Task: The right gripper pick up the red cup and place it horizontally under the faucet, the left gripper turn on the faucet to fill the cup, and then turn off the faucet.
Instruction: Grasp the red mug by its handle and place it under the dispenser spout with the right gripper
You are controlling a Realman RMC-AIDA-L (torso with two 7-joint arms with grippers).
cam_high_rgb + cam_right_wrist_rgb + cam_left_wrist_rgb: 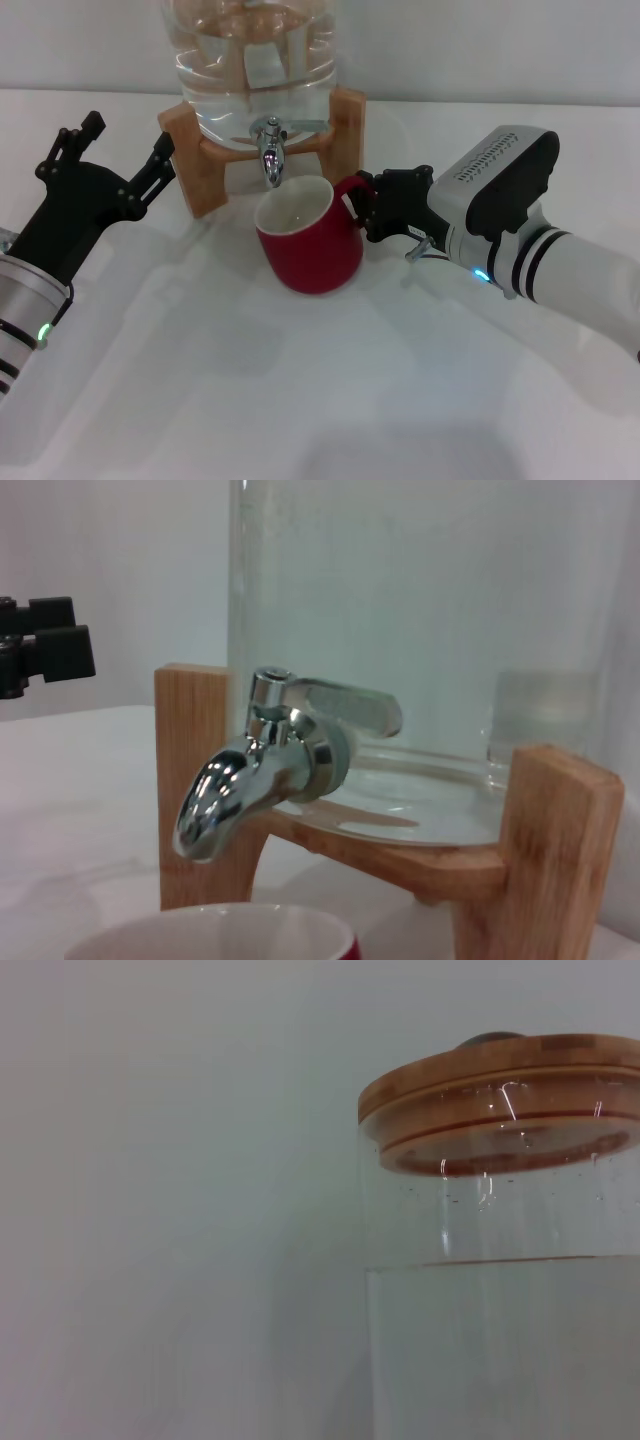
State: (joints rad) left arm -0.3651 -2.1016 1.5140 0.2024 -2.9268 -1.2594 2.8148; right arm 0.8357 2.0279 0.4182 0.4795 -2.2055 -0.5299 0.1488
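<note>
The red cup (310, 250) is held tilted over the white table with its mouth up, right below the spout of the chrome faucet (270, 150). Its white inside looks dry. My right gripper (365, 210) is shut on the cup at its handle side. My left gripper (130, 137) is open and empty, just left of the wooden stand (190, 170) and apart from the faucet. In the right wrist view the faucet (250, 780) is close, no water runs from it, the cup's rim (210, 935) lies beneath, and the left gripper's fingertips (45, 650) show beyond.
The clear water jug (250, 60) rests on the wooden stand at the table's back. The left wrist view shows its wooden lid (500, 1090) and the water level. A pale wall stands behind it.
</note>
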